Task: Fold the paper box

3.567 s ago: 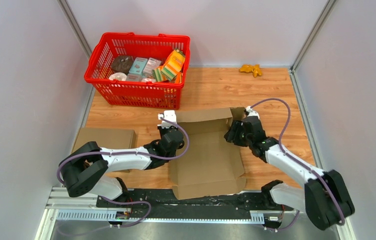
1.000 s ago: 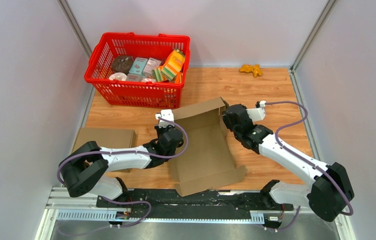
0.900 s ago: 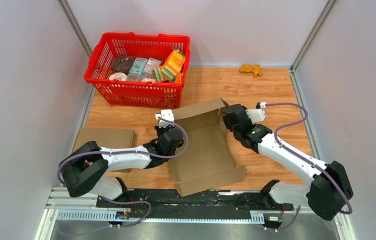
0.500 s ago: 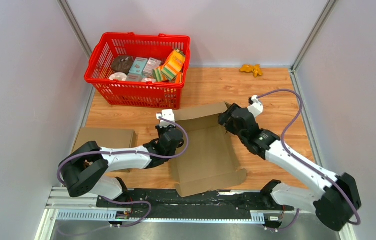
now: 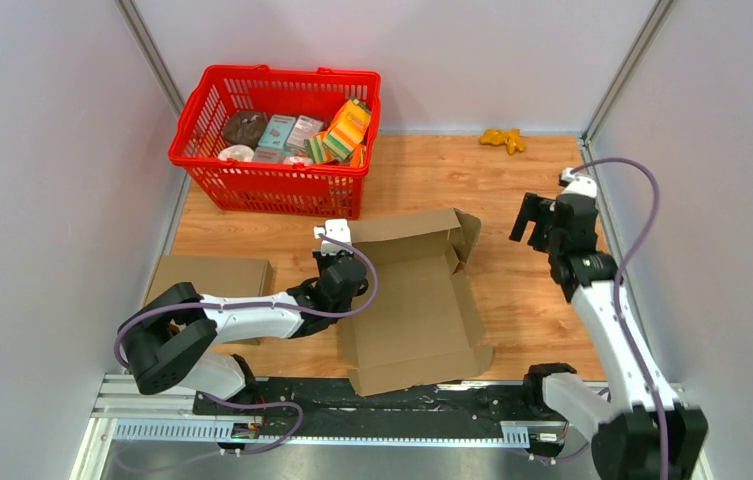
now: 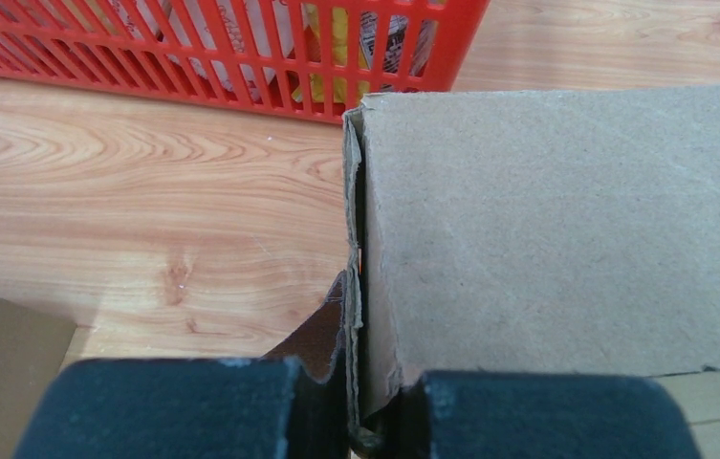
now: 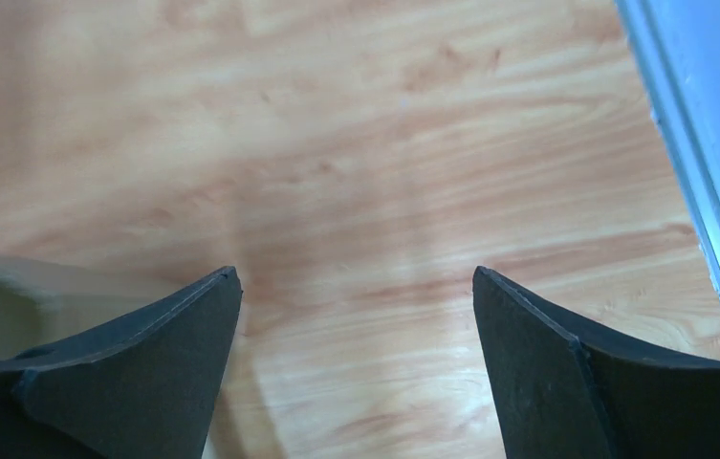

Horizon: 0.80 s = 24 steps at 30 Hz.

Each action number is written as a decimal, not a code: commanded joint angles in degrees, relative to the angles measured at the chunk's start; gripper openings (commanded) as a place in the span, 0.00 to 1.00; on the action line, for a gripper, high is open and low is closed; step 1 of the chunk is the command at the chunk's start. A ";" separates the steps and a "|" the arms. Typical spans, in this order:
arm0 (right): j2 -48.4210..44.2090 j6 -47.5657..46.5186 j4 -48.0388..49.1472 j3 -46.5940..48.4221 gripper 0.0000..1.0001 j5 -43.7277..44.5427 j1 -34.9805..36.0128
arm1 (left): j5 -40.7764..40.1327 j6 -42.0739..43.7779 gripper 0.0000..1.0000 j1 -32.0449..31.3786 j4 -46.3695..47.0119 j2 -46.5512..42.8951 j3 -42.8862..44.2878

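The brown paper box (image 5: pixel 412 300) lies opened out on the wooden table, its back wall and right corner flap standing up. My left gripper (image 5: pixel 349 262) is shut on the box's left wall near the back left corner. In the left wrist view, the torn cardboard edge (image 6: pixel 365 382) runs between the black pads (image 6: pixel 174 411), and the wall (image 6: pixel 566 229) fills the right side. My right gripper (image 5: pixel 534 222) hangs open to the right of the box, apart from it. The right wrist view shows only bare wood between the right gripper's (image 7: pixel 355 277) spread fingers (image 7: pixel 145 363).
A red basket (image 5: pixel 277 140) of groceries stands at the back left, close behind the box. A flat cardboard piece (image 5: pixel 212 280) lies by the left arm. An orange toy (image 5: pixel 504 139) sits at the back right. Walls with metal rails (image 7: pixel 700 191) close in both sides.
My right gripper opened, let go of the box's back right corner and swung away to the right. The box's back wall dropped back square. The left arm held still.
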 commanded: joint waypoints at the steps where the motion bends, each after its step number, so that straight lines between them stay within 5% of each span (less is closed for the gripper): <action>1: 12.64 -10.70 -1.24 1.65 0.94 -10.21 -3.84 | 3.14 -1.03 0.00 -0.57 -0.22 -0.11 0.53; 10: 20.75 -22.93 2.11 -1.15 0.94 -30.17 -3.41 | 3.32 -0.94 0.00 -0.57 1.19 -0.99 -0.70; 24: 13.71 -28.46 35.41 -15.04 0.93 -40.72 4.24 | 3.14 -1.03 0.00 -0.57 1.01 -1.17 -0.87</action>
